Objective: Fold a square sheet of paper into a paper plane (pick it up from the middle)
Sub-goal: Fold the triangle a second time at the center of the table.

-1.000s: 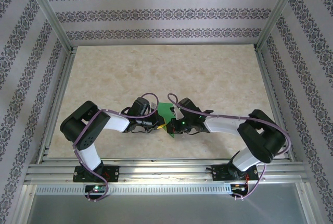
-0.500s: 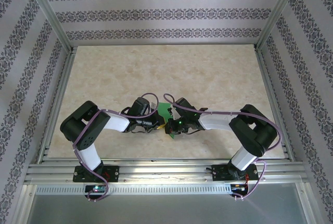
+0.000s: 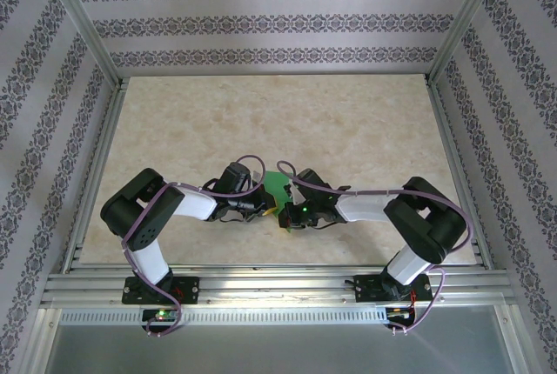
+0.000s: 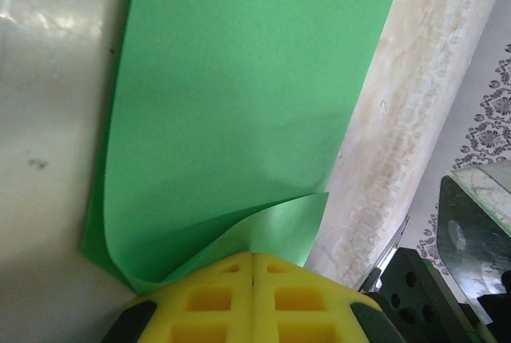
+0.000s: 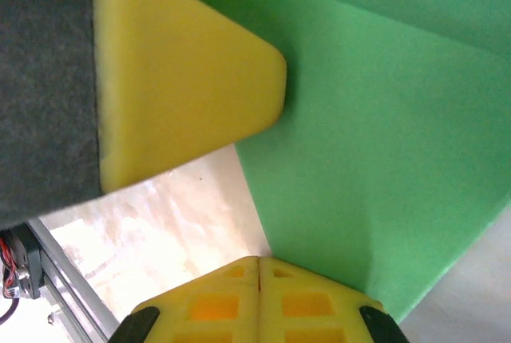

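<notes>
A pale, marbled table [image 3: 261,113] fills the floor of a booth, with striped, flower-patterned walls [image 3: 261,22] on the left, right and far sides. Aluminium rails [image 3: 261,289] run along the near edge. The square sheet of paper [image 3: 277,186] lies on the near middle of the table, between the two arms.

From above, most of the sheet is hidden under the wrists and cables, so its outline cannot be made out. The left gripper [image 3: 268,209] and the right gripper [image 3: 285,216] meet at its near end, both with jaws pressed together. In the left wrist view the tips sit at a curled-up near corner of the paper. Whether either gripper nips any paper cannot be told.

In the left wrist view the green shows as a long band running away from the fingertips. From above, the visible part runs from near to far, leaning slightly left.
</notes>
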